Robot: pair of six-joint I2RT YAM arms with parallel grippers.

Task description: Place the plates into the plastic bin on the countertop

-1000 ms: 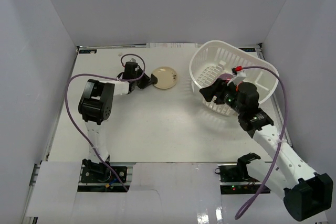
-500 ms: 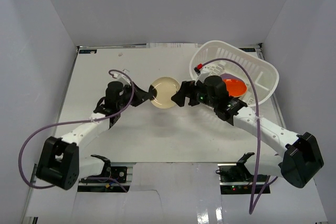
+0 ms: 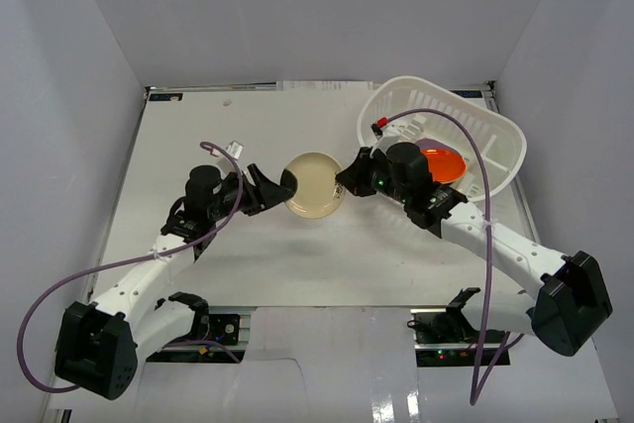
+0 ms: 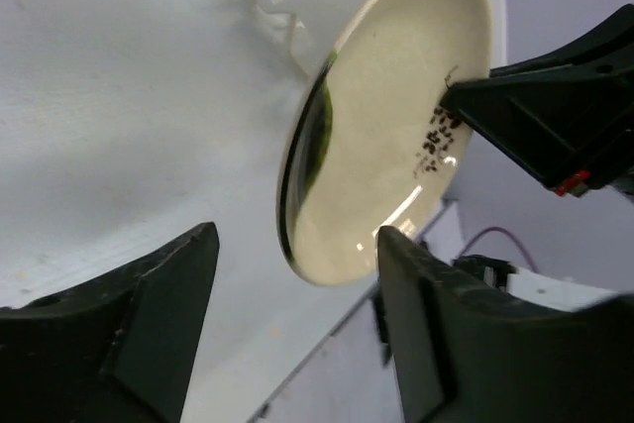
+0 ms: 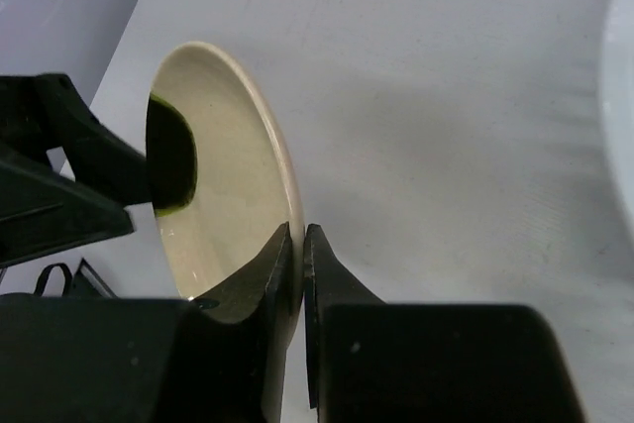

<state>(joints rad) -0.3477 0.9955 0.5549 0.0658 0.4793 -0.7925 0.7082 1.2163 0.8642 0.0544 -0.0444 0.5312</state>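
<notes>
Midway along the countertop, a touch toward its far edge, the cream plate sits between my two arms. Right gripper has it: jaws pressed together on the plate's right-hand rim. Through the right wrist camera, the right fingers squeeze that thin edge from both sides, and the plate's hollow face is turned to the left.

Left gripper is spread wide on the opposite side. From the left wrist camera, the left fingers stand apart with the plate's rim in the gap ahead of them, not touching it as far as I can see. A small dark print shows on the plate's face, right by the tip of my right gripper. The plate's lower edge clears the surface.

Over at the far right corner of the countertop, the white basket stands upright, its open mouth toward the overhead camera. Inside it lies a red plate, and a lavender plate peeks out just behind it. My right arm reaches across the basket's near wall and hides part of it. The cream plate is outside the basket, just beside its left rim.
</notes>
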